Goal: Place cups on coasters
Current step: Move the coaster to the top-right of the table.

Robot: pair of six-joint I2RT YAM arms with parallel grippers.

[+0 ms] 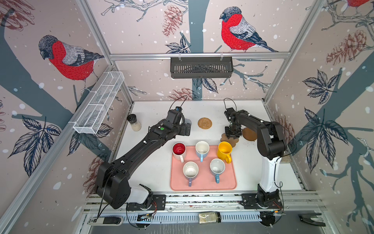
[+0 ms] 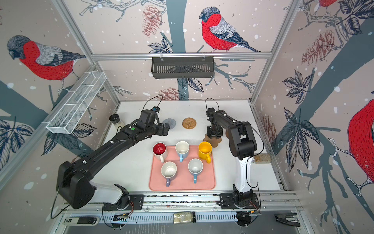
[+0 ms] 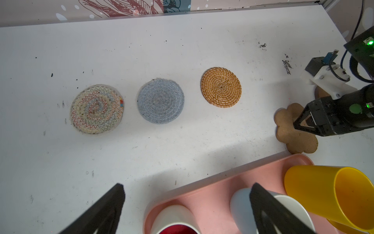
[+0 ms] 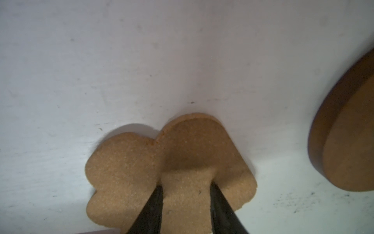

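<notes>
The flower-shaped cork coaster (image 4: 131, 172) is laid flat on the bench (image 1: 153, 172), just past the far right corner of the pink tray (image 1: 204, 184). It is touched from above by the right claw (image 4: 186, 182), whose jaws are drawn narrow with a strip of cork seen between them. Whether the cork is actually clamped cannot be told. The dark wooden disc (image 4: 348, 141) is set just beside it. The rattan coaster (image 3: 221, 87), grey-blue coaster (image 3: 160, 101) and beige woven coaster (image 3: 96, 109) are lined up further left. All five cups are stood on the tray, the yellow cup (image 1: 224, 151) nearest the cork. The left claw (image 3: 187, 186) is spread wide and empty above the bench, by the tray's far edge.
</notes>
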